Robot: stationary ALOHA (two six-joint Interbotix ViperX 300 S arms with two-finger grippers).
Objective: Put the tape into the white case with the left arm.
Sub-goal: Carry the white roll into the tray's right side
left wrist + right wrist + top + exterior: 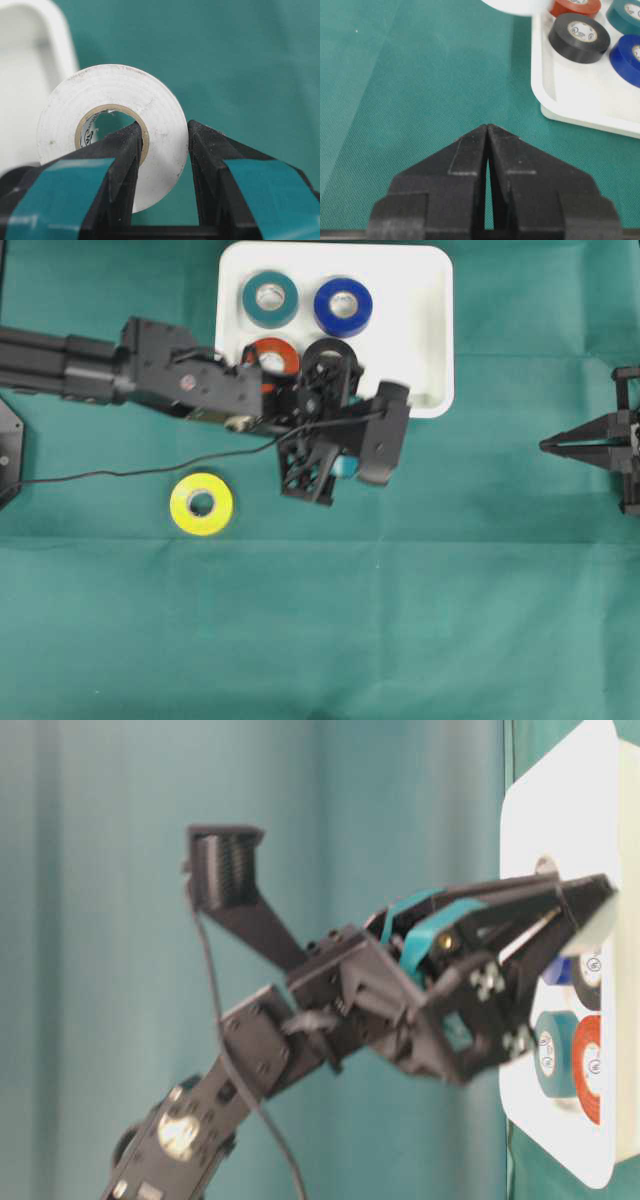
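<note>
Pinching a scuffed white tape roll – left gripper, right gripper closed empty.

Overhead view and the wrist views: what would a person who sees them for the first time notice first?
First, the left gripper, its jaws shut on the wall of a white tape roll, held beside the white case. Next, the case itself at the top of the overhead view, holding teal, blue, red and black rolls. Last, a yellow roll lies alone on the green cloth.
</note>
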